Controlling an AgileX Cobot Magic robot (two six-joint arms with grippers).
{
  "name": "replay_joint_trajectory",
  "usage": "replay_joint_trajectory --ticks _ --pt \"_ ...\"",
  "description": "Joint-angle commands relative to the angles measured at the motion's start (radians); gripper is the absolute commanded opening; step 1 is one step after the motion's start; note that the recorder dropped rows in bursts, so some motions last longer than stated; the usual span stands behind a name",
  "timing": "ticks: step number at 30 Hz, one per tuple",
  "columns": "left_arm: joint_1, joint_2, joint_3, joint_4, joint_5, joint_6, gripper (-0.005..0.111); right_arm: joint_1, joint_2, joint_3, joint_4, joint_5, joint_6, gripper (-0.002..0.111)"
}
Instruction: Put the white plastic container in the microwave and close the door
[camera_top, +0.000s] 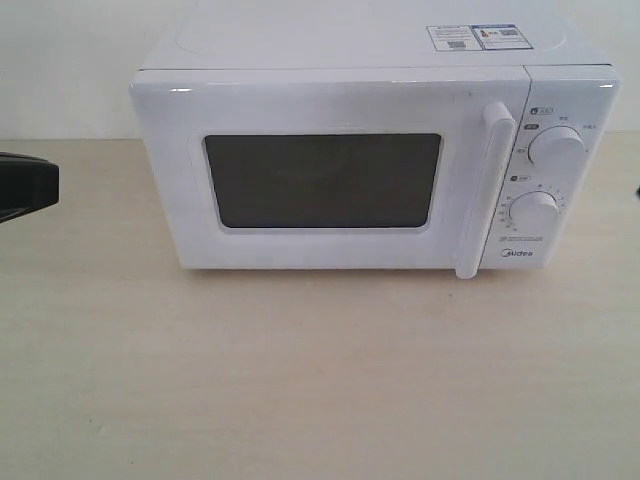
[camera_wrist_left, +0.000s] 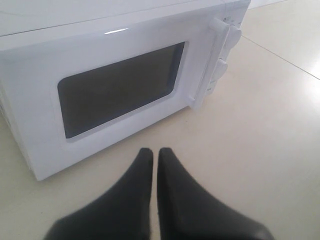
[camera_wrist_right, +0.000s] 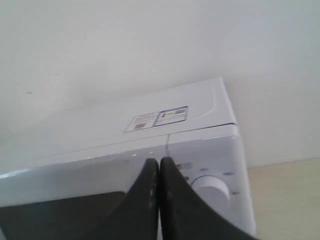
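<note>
The white microwave (camera_top: 350, 100) stands at the back of the table with its door (camera_top: 320, 175) closed flat against the front. The vertical bar handle (camera_top: 485, 190) sits just left of the two dials. The white plastic container is out of view in every frame. My left gripper (camera_wrist_left: 152, 151) is shut and empty, hovering over the tabletop to the left of the microwave; it shows as a black shape (camera_top: 50, 186) at the left edge of the exterior view. My right gripper (camera_wrist_right: 159, 161) is shut and empty, raised in front of the microwave's upper right, near a dial (camera_wrist_right: 212, 187).
The microwave rests on a light wooden tabletop (camera_top: 320, 380) that stretches in front of it. A pale wall (camera_wrist_right: 150, 45) rises behind it. Stickers (camera_top: 478, 37) lie on the microwave's top.
</note>
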Motion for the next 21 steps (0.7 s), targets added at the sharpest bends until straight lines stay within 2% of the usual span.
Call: replay_joint_trajectory --ticks 1,5,11,13,16,21 --pt "-0.003 -0.004 0.005 -0.002 -0.005 -0.008 0.004 -0.253 -0.126 0.001 0.000 0.257 -0.099 0.000" --pt "-0.003 -0.004 0.005 -0.002 -0.005 -0.008 0.004 -0.558 -0.251 0.001 0.000 0.621 -0.172 0.000" --pt "-0.003 -0.004 0.005 -0.002 -0.005 -0.008 0.004 -0.925 -0.423 0.001 -0.003 0.952 -0.303 0.000" --pt "-0.003 -0.004 0.005 -0.002 -0.005 -0.008 0.004 -1.003 -0.447 0.001 -0.008 1.017 -0.319 0.000" --pt "-0.003 -0.004 0.005 -0.002 -0.005 -0.008 0.004 -1.069 -0.451 0.001 -0.023 1.077 -0.328 0.000" --pt "-0.003 -0.004 0.005 -0.002 -0.004 -0.008 0.004 -1.086 -0.451 0.001 -0.032 1.115 -0.328 0.000"
